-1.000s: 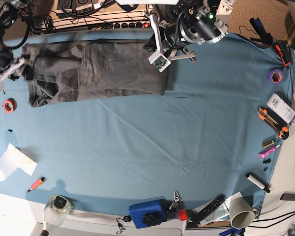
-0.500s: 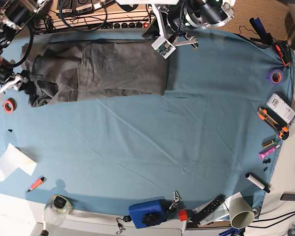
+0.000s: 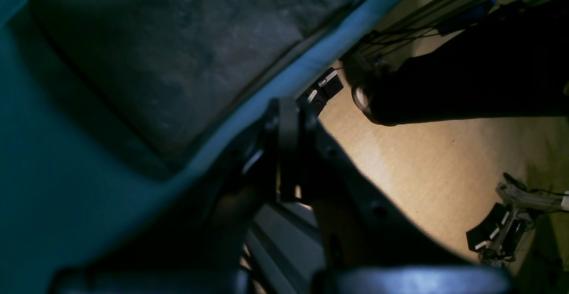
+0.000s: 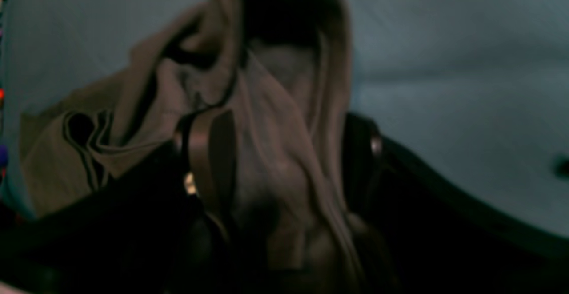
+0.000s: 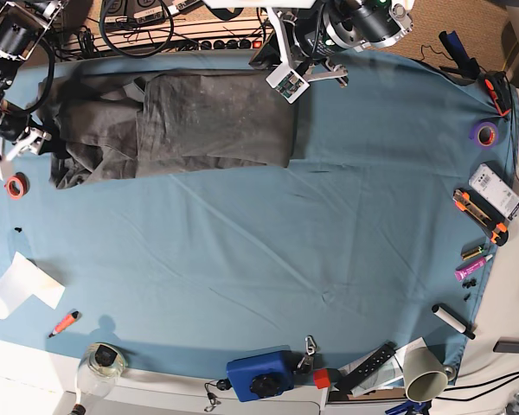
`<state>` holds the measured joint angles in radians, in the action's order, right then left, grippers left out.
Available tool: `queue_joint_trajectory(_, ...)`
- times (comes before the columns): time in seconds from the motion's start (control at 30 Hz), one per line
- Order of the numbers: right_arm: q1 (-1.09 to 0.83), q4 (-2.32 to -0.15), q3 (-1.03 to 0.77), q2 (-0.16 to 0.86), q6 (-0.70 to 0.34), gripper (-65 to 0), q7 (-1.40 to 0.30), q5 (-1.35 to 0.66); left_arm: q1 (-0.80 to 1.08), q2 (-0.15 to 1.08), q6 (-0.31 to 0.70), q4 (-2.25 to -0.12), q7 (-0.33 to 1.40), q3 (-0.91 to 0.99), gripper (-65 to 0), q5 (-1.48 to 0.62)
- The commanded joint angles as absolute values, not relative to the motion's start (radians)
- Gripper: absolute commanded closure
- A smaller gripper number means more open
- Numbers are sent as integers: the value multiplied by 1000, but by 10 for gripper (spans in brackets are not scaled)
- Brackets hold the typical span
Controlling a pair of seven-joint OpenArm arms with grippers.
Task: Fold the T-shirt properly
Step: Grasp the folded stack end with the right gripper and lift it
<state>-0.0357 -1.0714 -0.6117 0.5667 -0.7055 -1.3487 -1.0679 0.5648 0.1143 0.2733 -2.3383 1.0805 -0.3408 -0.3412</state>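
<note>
1. We see a blue-teal table cloth (image 5: 268, 242) covering the table.
2. Beyond its far edge, behind the left gripper, lies tan floor (image 3: 413, 160), warmly lit.
3. Black cables (image 5: 147, 22) run along that edge.

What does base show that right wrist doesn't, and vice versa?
Base only: the whole T-shirt lying partly folded along the blue cloth's far edge, the left gripper beside it, and tools at the table's edges. Right wrist only: a close, blurry view of bunched fabric between the right gripper's wide-set fingers. Both: shirt and blue cloth.
</note>
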Motion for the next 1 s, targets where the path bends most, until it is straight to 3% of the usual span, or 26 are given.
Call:
queue_joint_trajectory(0.0, -42, -1064, -591, 575, -698, -368, -1396, -1018, 574, 108, 289, -2356, 1060, -351, 0, -378)
queue_joint_trajectory(0.2, -42, -1064, -576, 576, -698, -343, -1396, -1017, 573, 108, 289, -2356, 1046, -351, 0, -378)
queue_joint_trajectory(0.23, -42, -1064, -576, 576, -698, -301, -1396, -1016, 573, 108, 289, -2356, 1047, -351, 0, -378)
queue_joint_trajectory(0.37, -41, -1064, -576, 576, -698, -31, -1396, -1008, 573, 108, 289, -2356, 1038, -351, 0, -378)
queue_joint_trajectory(0.4, -41, -1064, -576, 576, -698, 0, -1396, -1009, 572, 108, 289, -2356, 1038, -351, 0, -378)
queue_joint_trajectory(0.63, -2, -1066, -577, 582, -698, 0, -1396, -913, 568, 108, 288, -2356, 1040, -350, 0, -365)
queue_joint_trajectory(0.97, 230, -1066, -577, 654, -663, 0, -1308, -679, 568, 109, 289, -2356, 1058, -350, 0, -359)
